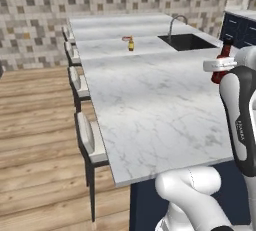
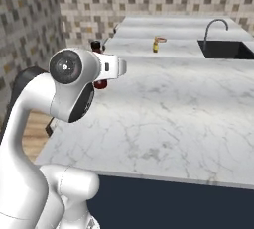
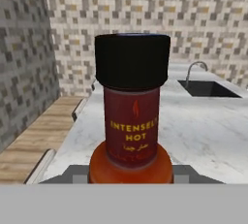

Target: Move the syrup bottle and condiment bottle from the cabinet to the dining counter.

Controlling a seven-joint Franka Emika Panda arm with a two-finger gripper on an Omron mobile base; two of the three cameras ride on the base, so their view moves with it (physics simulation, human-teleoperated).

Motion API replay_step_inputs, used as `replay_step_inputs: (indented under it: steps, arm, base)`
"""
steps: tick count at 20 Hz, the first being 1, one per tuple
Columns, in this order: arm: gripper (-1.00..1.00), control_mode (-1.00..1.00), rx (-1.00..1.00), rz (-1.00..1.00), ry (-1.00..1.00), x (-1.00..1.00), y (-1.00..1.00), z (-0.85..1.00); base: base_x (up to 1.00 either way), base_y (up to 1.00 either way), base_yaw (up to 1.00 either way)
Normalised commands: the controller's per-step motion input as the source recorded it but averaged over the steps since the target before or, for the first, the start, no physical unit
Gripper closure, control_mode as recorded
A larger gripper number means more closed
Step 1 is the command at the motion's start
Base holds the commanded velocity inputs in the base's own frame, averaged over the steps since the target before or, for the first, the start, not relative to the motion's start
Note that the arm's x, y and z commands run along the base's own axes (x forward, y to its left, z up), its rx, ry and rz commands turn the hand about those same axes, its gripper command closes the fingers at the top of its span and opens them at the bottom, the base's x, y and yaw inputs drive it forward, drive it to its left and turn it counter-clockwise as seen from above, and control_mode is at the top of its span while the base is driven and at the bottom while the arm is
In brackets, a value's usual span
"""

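Observation:
The condiment bottle, slim and red with a black cap and an "Intensely Hot" label, stands upright right in front of the hand camera. My gripper is shut on its lower body. From the base views, the condiment bottle and the gripper are over the near part of the dining counter, a white veined marble top. Whether the bottle's base touches the marble I cannot tell. The syrup bottle is out of view.
A small yellow-orange bottle stands far back on the counter. A black sink with a curved faucet is set into it. Pale-seated stools line one long side, with wooden floor beyond.

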Motion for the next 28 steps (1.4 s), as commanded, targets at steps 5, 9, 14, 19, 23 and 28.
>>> replay_step_inputs:
  steps: [5,9,14,19,23,28]
  arm:
    - [1.00,-1.00,0.00,0.01,0.01,0.45,0.00,-0.18]
    - [1.00,-1.00,0.00,0.00,0.05,0.54,-0.04,-0.25]
    - [1.00,-1.00,0.00,0.02,0.02,0.29,-0.22,-0.25]
    - [1.00,-1.00,-0.03,0.24,0.11,0.01,-0.60,-0.48]
    - [1.00,-1.00,-0.16,0.34,0.11,-0.06,-0.58,-0.52]
    - [1.00,-1.00,-0.10,0.31,0.06,-0.35,-0.23,-0.49]
  base:
    - [0.16,-0.01,0.04]
    - [0.00,0.00,0.00]
    - [0.00,0.00,0.00]
    - [0.00,0.00,0.00]
    - [0.00,0.00,0.00]
    - [0.00,0.00,0.00]
